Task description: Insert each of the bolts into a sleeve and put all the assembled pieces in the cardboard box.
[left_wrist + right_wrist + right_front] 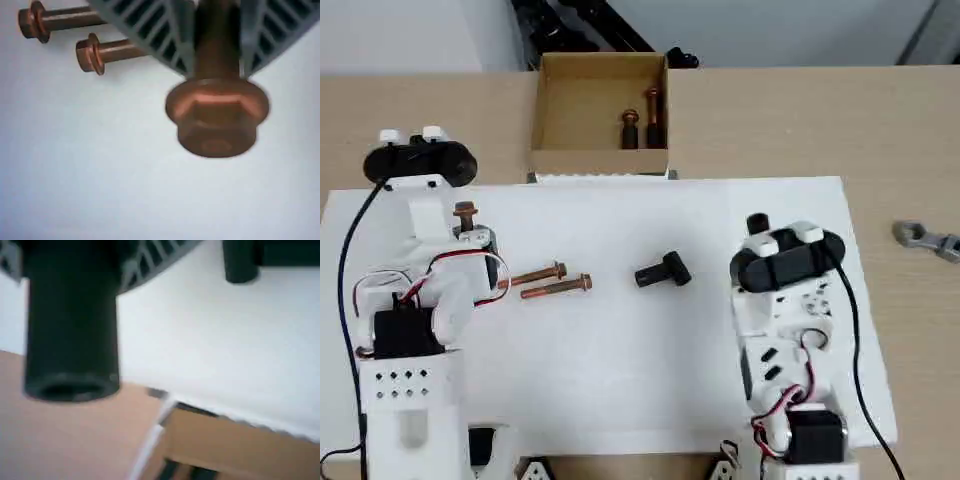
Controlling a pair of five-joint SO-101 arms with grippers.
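1. While my left gripper (218,35) is clamped on the shank of a bolt (217,120), with the head standing clear of the fingers, my right gripper (75,257) is clamped round a sleeve (70,340) whose open end is free.
2. Location: both held parts hang over the sheet (620,380), with the arms well apart. Two loose bolts (535,273) lie side by side near my left arm. Two spare sleeves lie near the middle. The box (600,158) sits past the sheet's far edge and holds two assembled pieces (630,130).
3. Handling, bolt: I judge it metal, so it should be stiff, dense for its size and smooth enough to twist in a loose grip. A firm hold on the shank close to the head suits it.
4. Handling, sleeve: it appears rigid, light and matt, so less slippery. I would grip it mid-barrel, keep the bore unobstructed and avoid crushing force.
5. Views: the high view gives the layout, the arm spacing and the box contents. My left wrist view adds the hex flange head and how the shank seats between the fingers. My right wrist view adds the sleeve's open bore.
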